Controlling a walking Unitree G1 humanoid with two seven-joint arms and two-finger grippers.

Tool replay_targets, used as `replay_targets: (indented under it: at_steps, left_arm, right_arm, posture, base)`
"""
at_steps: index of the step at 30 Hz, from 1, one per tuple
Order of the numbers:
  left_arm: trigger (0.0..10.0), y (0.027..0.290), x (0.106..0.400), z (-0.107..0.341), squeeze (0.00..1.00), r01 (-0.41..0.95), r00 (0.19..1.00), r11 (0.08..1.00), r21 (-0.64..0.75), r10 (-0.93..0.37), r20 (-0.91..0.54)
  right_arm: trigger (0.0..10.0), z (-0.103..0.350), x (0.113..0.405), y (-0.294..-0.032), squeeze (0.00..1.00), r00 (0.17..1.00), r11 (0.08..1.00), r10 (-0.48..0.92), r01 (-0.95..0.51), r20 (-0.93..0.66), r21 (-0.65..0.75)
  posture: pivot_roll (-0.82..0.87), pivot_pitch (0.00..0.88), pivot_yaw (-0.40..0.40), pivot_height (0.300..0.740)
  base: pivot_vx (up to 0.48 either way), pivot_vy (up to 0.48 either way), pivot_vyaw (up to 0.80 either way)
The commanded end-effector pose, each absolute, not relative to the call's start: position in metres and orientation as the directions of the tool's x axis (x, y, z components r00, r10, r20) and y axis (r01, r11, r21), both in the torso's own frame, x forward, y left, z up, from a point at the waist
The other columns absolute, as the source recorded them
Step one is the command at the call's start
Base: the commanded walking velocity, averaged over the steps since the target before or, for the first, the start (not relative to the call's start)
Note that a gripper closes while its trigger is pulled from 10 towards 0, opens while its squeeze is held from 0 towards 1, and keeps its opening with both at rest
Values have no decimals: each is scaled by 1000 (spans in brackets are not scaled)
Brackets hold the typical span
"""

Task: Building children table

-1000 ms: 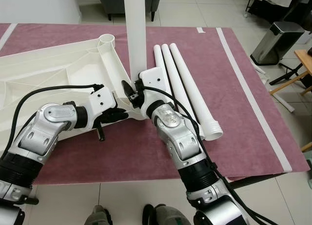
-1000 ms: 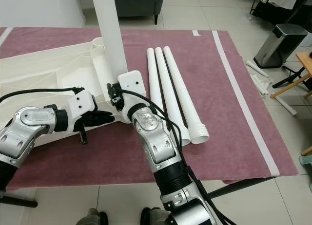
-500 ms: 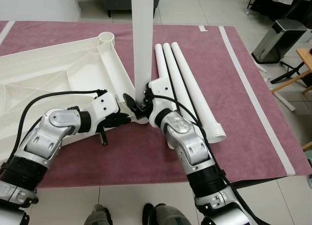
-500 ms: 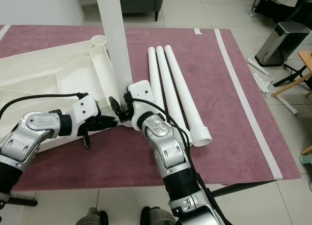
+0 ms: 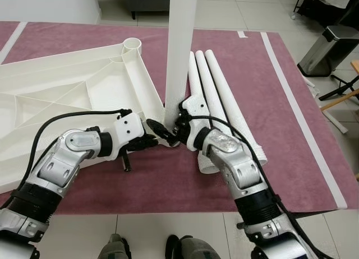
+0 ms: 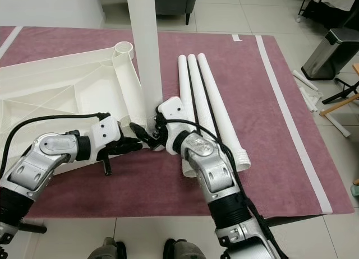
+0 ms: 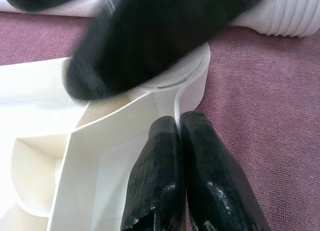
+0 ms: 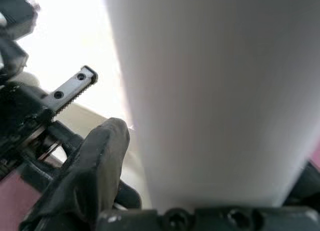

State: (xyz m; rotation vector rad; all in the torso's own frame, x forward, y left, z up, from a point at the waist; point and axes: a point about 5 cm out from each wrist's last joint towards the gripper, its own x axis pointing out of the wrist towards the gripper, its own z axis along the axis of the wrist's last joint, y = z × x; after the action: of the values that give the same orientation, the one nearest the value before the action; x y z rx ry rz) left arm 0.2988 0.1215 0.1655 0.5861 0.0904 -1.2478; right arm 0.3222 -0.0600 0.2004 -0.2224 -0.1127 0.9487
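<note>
White plastic makes up the big flat tabletop (image 5: 61, 96), which lies upside down in the left half of the frame. One long white round leg (image 5: 180, 51) stands up straight from its near corner socket, in the middle of the frame. The right gripper (image 5: 178, 130) is at the bottom of this leg with its black fingers (image 8: 95, 161) open around it. The left gripper (image 5: 150, 137) rests just beside it, its two black fingers pressed together with the tabletop's corner edge between them.

I think the step in hand is fixing the first leg into its hole. The next move likely calls for turning or pushing the leg until it sits tight, while the tabletop is held down.

Three more white tube legs (image 5: 216, 91) lie side by side just right of the standing one. Everything sits on a dark pink cloth surface (image 5: 291, 130). Grey floor tiles (image 5: 252, 7) and a silver bin (image 5: 328, 49) fill the upper right.
</note>
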Motion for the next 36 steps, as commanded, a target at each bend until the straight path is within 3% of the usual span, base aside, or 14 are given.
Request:
replay_targets:
  at_steps: [1, 9, 10, 11, 12, 13, 14, 26, 28, 30, 32, 33, 35, 36]
  left_arm:
    - [0, 113, 289, 142, 0, 950, 242, 118, 289, -865, -440]
    - [0, 113, 293, 141, 0, 947, 257, 135, 290, -862, -437]
    - [0, 114, 293, 141, 0, 947, 260, 138, 291, -861, -437]
    - [0, 114, 293, 141, 0, 947, 260, 138, 291, -861, -437]
    - [0, 115, 294, 142, 0, 945, 265, 142, 294, -860, -436]
    - [0, 115, 294, 142, 0, 945, 265, 142, 294, -860, -436]
    - [0, 116, 296, 143, 0, 942, 279, 157, 296, -859, -429]
    - [0, 115, 296, 143, 0, 940, 286, 168, 298, -863, -416]
    - [0, 116, 296, 142, 0, 942, 283, 169, 291, -866, -412]
    - [0, 116, 296, 142, 0, 942, 283, 169, 291, -866, -412]
    - [0, 116, 296, 142, 0, 947, 278, 181, 267, -876, -393]
    - [0, 116, 296, 142, 0, 947, 278, 181, 267, -876, -393]
    - [0, 116, 296, 142, 0, 949, 277, 190, 252, -882, -380]
    - [0, 116, 296, 142, 0, 949, 277, 190, 252, -882, -380]
  right_arm:
    - [10000, 204, 326, -58, 0, 531, 513, 847, -818, -2, -260]
    - [10000, 198, 339, -69, 0, 460, 426, 883, -869, -95, -251]
    - [4863, 196, 340, -70, 0, 451, 418, 887, -876, -102, -241]
    - [4863, 196, 340, -70, 0, 451, 418, 887, -876, -102, -241]
    - [1373, 194, 340, -71, 0, 438, 408, 893, -885, -105, -225]
    - [1373, 194, 340, -71, 0, 438, 408, 893, -885, -105, -225]
    - [0, 191, 338, -71, 0, 427, 401, 899, -893, -98, -204]
    - [0, 183, 329, -56, 0, 444, 432, 895, -887, -45, -164]
    - [0, 172, 322, -39, 0, 536, 531, 843, -843, -48, -91]
    - [0, 172, 322, -39, 0, 536, 531, 843, -843, -48, -91]
    - [0, 163, 316, -24, 0, 648, 649, 757, -761, -82, -16]
    - [0, 163, 316, -24, 0, 648, 649, 757, -761, -82, -16]
    - [0, 156, 316, -19, 0, 798, 807, 586, -591, -141, 8]
    - [0, 156, 316, -19, 0, 798, 807, 586, -591, -141, 8]
  posture:
    - [79, 180, -21, 740]
    - [89, 168, -22, 740]
    - [92, 165, -22, 740]
    - [92, 165, -22, 740]
    - [93, 164, -22, 740]
    - [93, 164, -22, 740]
    - [94, 159, -21, 740]
    - [93, 154, -22, 740]
    - [90, 150, -24, 740]
    - [90, 150, -24, 740]
    - [87, 150, -24, 740]
    - [87, 150, -24, 740]
    - [81, 151, -24, 740]
    - [81, 151, -24, 740]
  base:
    - [0, 0, 0]
    - [0, 0, 0]
    - [0, 0, 0]
    - [0, 0, 0]
    - [0, 0, 0]
    - [0, 0, 0]
    - [0, 0, 0]
    - [0, 0, 0]
    - [0, 0, 0]
    - [0, 0, 0]
    - [0, 0, 0]
    - [0, 0, 0]
    - [0, 0, 0]
    - [0, 0, 0]
